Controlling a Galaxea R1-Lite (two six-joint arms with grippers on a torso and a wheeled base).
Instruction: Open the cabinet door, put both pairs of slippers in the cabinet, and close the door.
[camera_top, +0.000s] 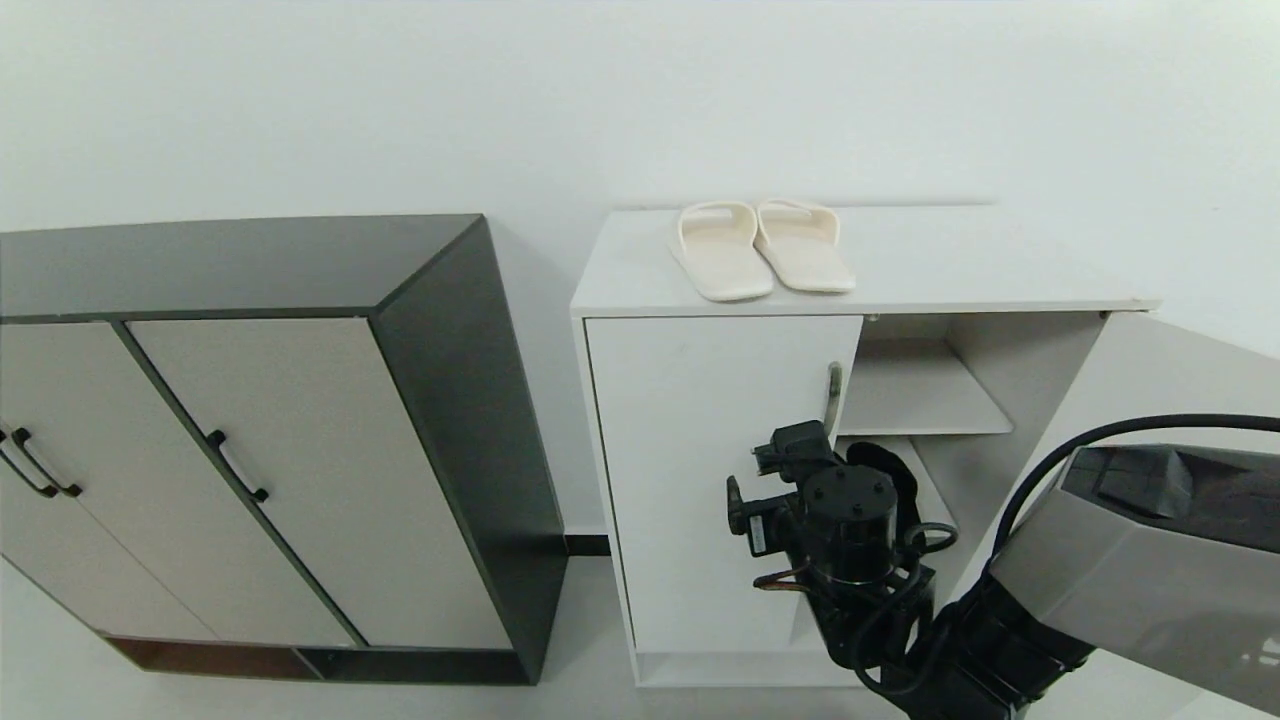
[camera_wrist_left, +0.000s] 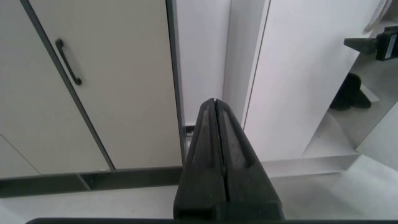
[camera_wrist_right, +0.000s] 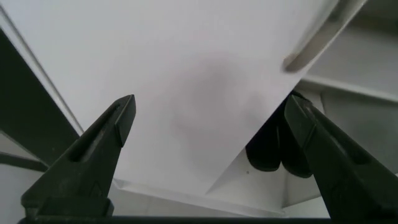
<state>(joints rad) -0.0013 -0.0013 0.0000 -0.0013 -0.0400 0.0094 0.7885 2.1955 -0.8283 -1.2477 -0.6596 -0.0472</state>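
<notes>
Cream slippers (camera_top: 762, 248) lie side by side on the white cabinet's (camera_top: 960, 262) top, left of centre, toes at the back edge. Black slippers (camera_wrist_right: 273, 146) sit inside on a lower shelf, just behind the closed left door's (camera_top: 710, 470) free edge. The right door (camera_top: 1180, 370) is swung wide, leaving the right half open to the front. The right arm (camera_top: 850, 530) is raised before the closed door, beside its handle (camera_top: 833, 395). Right gripper (camera_wrist_right: 210, 106): jaws spread wide, holding nothing, facing the door. Left gripper (camera_wrist_left: 216, 107): fingers pressed together, empty, aimed at the gap between the dark cabinet (camera_top: 450, 400) and the white one.
</notes>
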